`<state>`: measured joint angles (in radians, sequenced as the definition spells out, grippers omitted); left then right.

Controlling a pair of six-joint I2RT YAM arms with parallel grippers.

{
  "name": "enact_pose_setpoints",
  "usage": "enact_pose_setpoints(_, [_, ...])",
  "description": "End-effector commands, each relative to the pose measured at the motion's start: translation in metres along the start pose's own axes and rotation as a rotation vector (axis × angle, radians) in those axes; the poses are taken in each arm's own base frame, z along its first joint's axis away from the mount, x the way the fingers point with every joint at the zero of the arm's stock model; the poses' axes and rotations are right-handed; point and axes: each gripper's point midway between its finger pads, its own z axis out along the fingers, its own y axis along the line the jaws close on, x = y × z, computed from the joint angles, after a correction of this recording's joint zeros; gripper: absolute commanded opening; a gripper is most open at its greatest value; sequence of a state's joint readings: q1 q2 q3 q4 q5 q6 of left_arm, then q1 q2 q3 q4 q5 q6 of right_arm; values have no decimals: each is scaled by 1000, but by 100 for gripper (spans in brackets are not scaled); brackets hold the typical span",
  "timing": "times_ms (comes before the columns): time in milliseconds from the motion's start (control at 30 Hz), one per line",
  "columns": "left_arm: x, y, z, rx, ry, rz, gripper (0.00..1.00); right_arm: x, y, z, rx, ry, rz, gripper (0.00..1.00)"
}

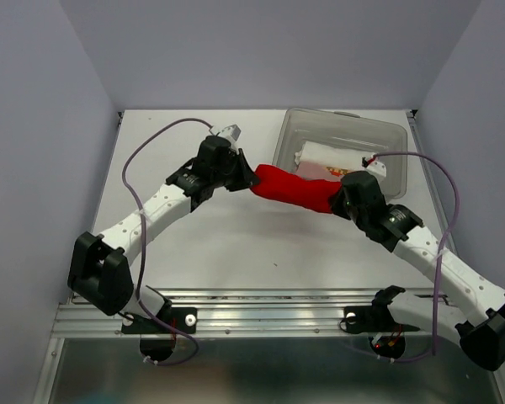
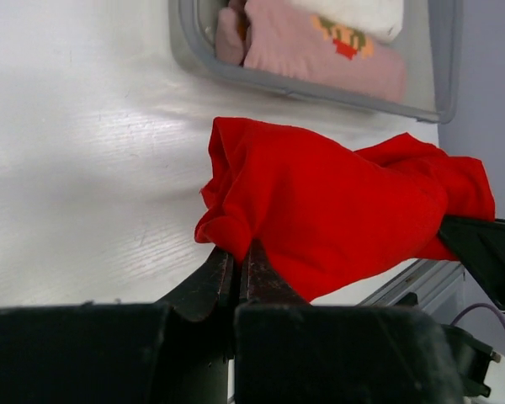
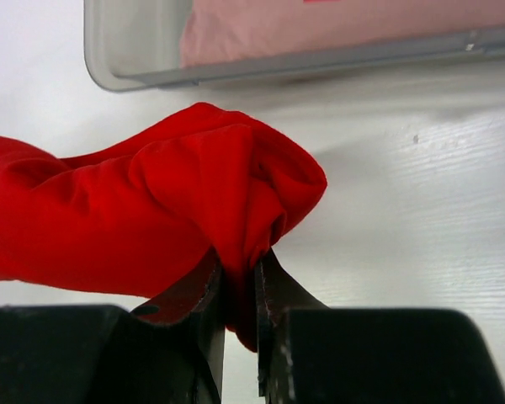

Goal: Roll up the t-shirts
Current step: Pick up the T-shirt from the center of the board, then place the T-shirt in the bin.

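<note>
Two bent arms (image 1: 156,209) angle inward, left end effector (image 1: 252,178) and right end effector (image 1: 336,200) each clamped on the red t-shirt (image 1: 295,190) slung between.

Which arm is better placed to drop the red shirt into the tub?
Right, probably: the right gripper holds the red shirt beside the tub; the left gripper holds its far end.

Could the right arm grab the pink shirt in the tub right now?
Probably not yet: its fingers are shut on the red shirt. The pink shirt lies close by, in the open tub.
</note>
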<state>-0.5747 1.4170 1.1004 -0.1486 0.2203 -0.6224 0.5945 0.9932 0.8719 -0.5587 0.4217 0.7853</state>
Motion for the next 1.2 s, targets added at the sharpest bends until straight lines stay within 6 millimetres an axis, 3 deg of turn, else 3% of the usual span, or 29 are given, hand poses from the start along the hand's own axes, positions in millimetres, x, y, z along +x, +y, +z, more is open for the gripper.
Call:
enact_pose_setpoints(0, [-48, -35, -7, 57, -104, 75, 0, -63, -1, -7, 75, -175, -40, 1])
enact_pose_setpoints(33, [-62, -47, -10, 76, -134, 89, 0, -68, -3, -3, 98, -176, -74, 1])
enact_pose_setpoints(200, [-96, -69, 6, 105, -194, 119, 0, -115, -5, 8, 143, -245, -97, 1])
enact_pose_setpoints(233, [-99, -68, 20, 102, -189, 125, 0, -131, -12, 11, 161, -270, -78, 1])
enact_pose_setpoints(267, [-112, -79, 21, 121, -212, 142, 0, -138, -16, 13, 168, -275, -86, 1])
enact_pose_setpoints(333, [-113, -78, 43, 120, -188, 149, 0, -155, -25, 24, 191, -289, -83, 1])
enact_pose_setpoints(367, [-128, -89, 43, 139, -219, 165, 0, -161, -28, 28, 200, -296, -81, 1])
enact_pose_setpoints(400, [-130, -93, 50, 145, -220, 175, 0, -164, -32, 38, 216, -291, -81, 1])
enact_pose_setpoints(433, [-131, -89, 67, 130, -216, 181, 0, -168, -36, 42, 229, -293, -87, 1])
enact_pose_setpoints(467, [-144, -101, 69, 147, -248, 194, 0, -177, -43, 45, 252, -305, -77, 1])
enact_pose_setpoints(500, [-141, -94, 90, 128, -232, 209, 0, -182, -47, 55, 265, -315, -76, 1])
enact_pose_setpoints(600, [-165, -115, 103, 172, -284, 234, 0, -199, -59, 71, 292, -335, -53, 1])
enact_pose_setpoints(633, [-159, -106, 127, 168, -254, 240, 0, -198, -65, 83, 308, -321, -55, 1])
enact_pose_setpoints(667, [-176, -126, 124, 212, -295, 253, 0, -201, -67, 88, 312, -322, -57, 1])
enact_pose_setpoints(700, [-168, -114, 150, 198, -264, 253, 0, -210, -67, 92, 310, -347, -51, 1])
enact_pose_setpoints(733, [-184, -132, 144, 239, -300, 262, 0, -210, -75, 104, 335, -335, -58, 1])
enact_pose_setpoints(800, [-187, -133, 157, 247, -306, 258, 0, -215, -78, 114, 342, -341, -63, 1])
enact_pose_setpoints(833, [-182, -124, 176, 239, -291, 254, 0, -222, -81, 118, 352, -353, -61, 1])
enact_pose_setpoints(933, [-189, -130, 187, 279, -333, 261, 0, -230, -90, 137, 358, -364, -75, 1])
enact_pose_setpoints(1167, [-185, -113, 221, 307, -359, 241, 0, -245, -108, 172, 329, -388, -91, 1])
